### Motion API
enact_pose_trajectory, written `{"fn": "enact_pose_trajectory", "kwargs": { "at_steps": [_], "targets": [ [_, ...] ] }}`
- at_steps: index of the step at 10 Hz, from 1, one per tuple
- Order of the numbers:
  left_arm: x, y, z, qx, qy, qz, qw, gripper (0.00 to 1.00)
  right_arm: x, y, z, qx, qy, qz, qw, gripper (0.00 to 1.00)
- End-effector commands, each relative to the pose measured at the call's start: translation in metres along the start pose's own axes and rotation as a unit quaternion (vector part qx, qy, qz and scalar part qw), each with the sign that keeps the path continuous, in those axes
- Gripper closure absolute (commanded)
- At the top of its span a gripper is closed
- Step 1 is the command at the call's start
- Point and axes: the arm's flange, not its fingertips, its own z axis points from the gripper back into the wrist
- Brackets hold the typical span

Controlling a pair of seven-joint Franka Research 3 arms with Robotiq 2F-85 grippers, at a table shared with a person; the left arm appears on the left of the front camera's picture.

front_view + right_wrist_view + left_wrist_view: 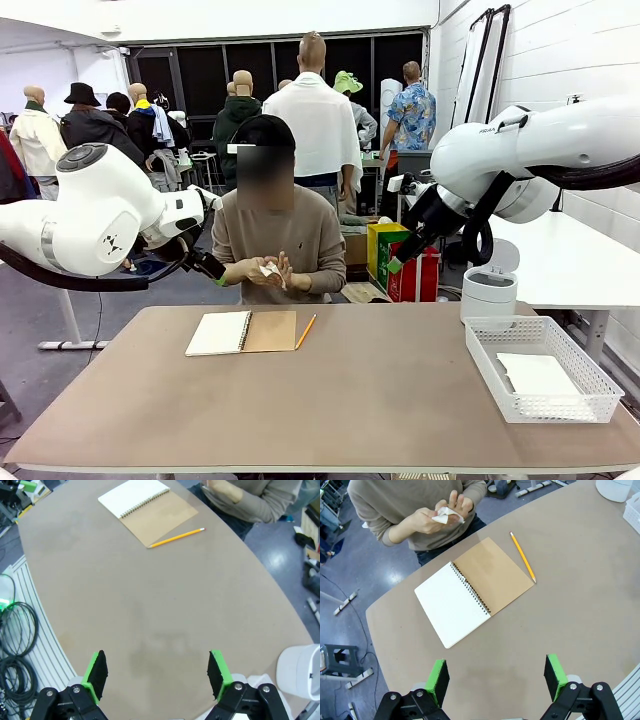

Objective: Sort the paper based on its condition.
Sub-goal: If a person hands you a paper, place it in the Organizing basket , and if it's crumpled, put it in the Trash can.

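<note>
Left gripper (495,680): nearest the left wrist camera; fingers spread wide, grasping nothing, poised above bare table (570,620).
Right gripper (156,674): fingers likewise released and empty, high over the tabletop on the robot's right.
Paper (269,270): a white sheet is being crumpled between the person's hands (266,270) at the far edge, well apart from both grippers; a flat sheet (538,375) lies in the white basket (590,385) on the right.
Notebook (241,332): open on the table before the person, pencil (306,331) just beside it; neither is to be sorted.
Step in hand: apparently waiting for the sheet to be offered or set down.
Advice: hold both arms clear until the hands release it; approach with fingers wide, close gently on the crumpled bulk, and judge its condition before choosing a destination.
</note>
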Motion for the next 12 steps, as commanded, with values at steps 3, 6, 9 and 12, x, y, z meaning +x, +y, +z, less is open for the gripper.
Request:
{"fn": "enact_pose_trajectory", "kwargs": {
  "at_steps": [3, 6, 9, 12],
  "targets": [
    [-0.0005, 0.0007, -0.0001, 0.0, 0.0, -0.002, 1.0, 0.0, -0.0004, 0.0013, -0.0007, 0.003, 0.002, 0.0, 1.0, 0.0],
    [-0.0005, 0.0007, -0.0001, 0.0, 0.0, -0.002, 1.0, 0.0, -0.0004, 0.0013, -0.0007, 0.003, 0.002, 0.0, 1.0, 0.0],
    [-0.0005, 0.0007, -0.0001, 0.0, 0.0, -0.002, 1.0, 0.0, -0.0004, 0.0013, -0.0007, 0.003, 0.002, 0.0, 1.0, 0.0],
    [-0.0005, 0.0007, -0.0001, 0.0, 0.0, -0.002, 1.0, 0.0, -0.0004, 0.0013, -0.0007, 0.003, 0.002, 0.0, 1.0, 0.0]
  ]
}}
